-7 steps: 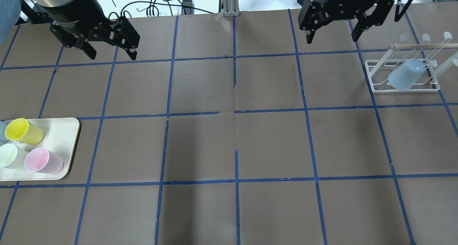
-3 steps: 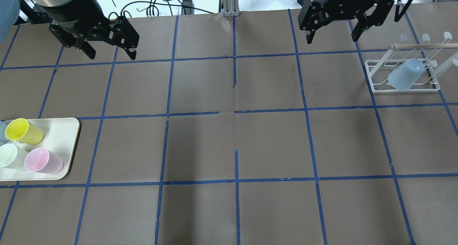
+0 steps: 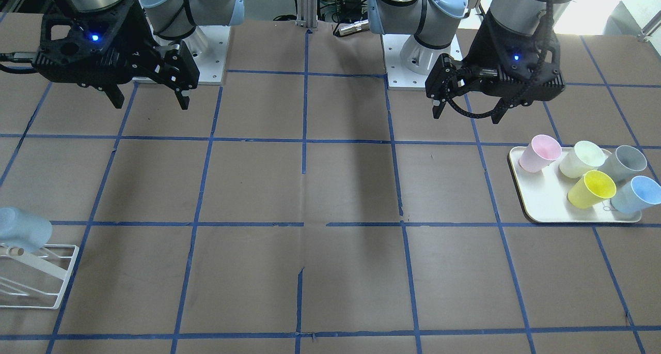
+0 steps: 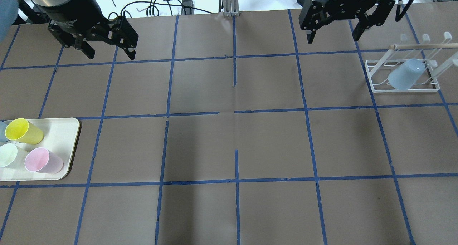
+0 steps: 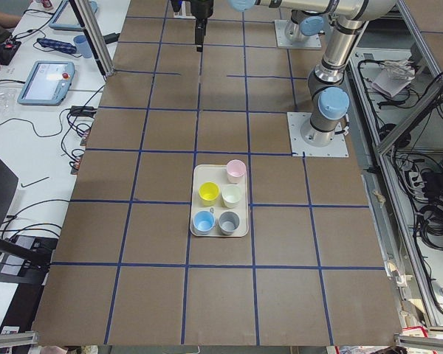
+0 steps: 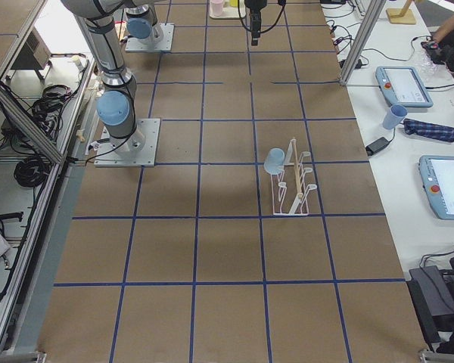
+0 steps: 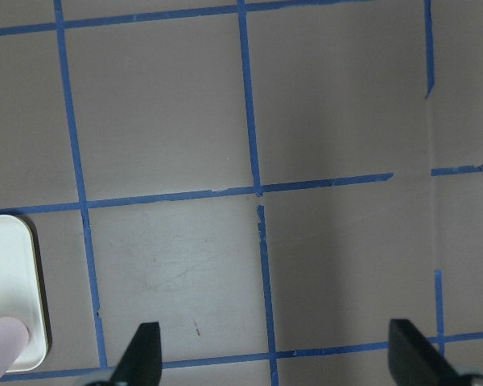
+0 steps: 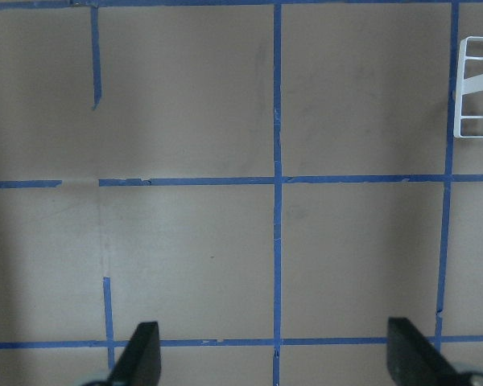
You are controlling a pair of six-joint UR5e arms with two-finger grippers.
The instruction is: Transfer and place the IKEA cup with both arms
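Both claws hang spread and empty along the overhead view's top edge: left gripper [image 4: 110, 54], right gripper [image 4: 332, 38]. One blue cup [image 4: 406, 75] sits tilted on the rack [image 4: 425, 90], far right. Its twin [image 3: 638, 194] stands on the tray [image 3: 547, 204]. Placing looks done; any next move is the left gripper dropping to the tray.

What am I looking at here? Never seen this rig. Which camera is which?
A two-armed robot stands at a table gridded with blue tape. The views are one camera facing the robot, one over its shoulders, one at each table end, and one on each wrist.

The left claw and right claw hang open and empty above the table.

On the robot's left, a tray holds five upright cups: pink cup, yellow cup, pale cup, grey-blue cup and sky-blue cup.

On its right, a white wire rack carries a second sky-blue cup, resting tilted.
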